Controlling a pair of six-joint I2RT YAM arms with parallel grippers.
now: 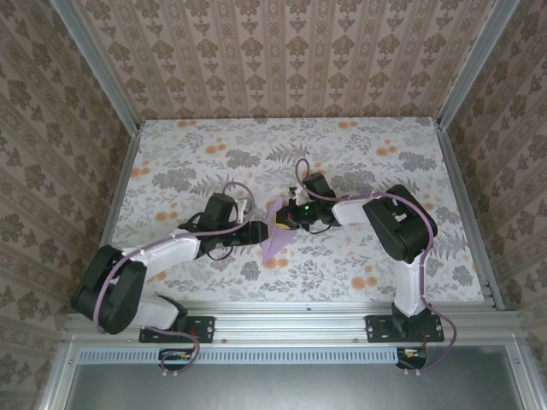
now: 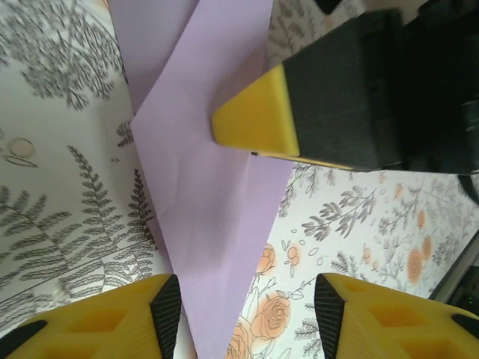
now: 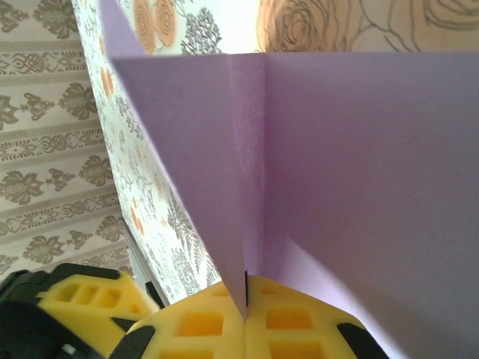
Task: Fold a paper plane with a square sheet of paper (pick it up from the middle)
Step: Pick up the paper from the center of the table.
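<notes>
The lavender paper plane [image 1: 275, 232] lies mid-table as a folded pointed shape, its tip toward the near edge. In the left wrist view the plane [image 2: 202, 187] tapers down between my left gripper's [image 2: 247, 318] open yellow fingers, which touch nothing. My right gripper [image 1: 295, 215] is shut on the plane's centre crease; in the right wrist view the crease [image 3: 247, 172] runs into the closed yellow fingers [image 3: 224, 325] and the wings spread to both sides. One right finger [image 2: 258, 120] shows above the paper in the left wrist view.
The tabletop [image 1: 359, 154] is a grey-and-orange floral cloth, walled by patterned panels [image 1: 282, 51] on three sides. A metal rail [image 1: 291, 320] runs along the near edge by the arm bases.
</notes>
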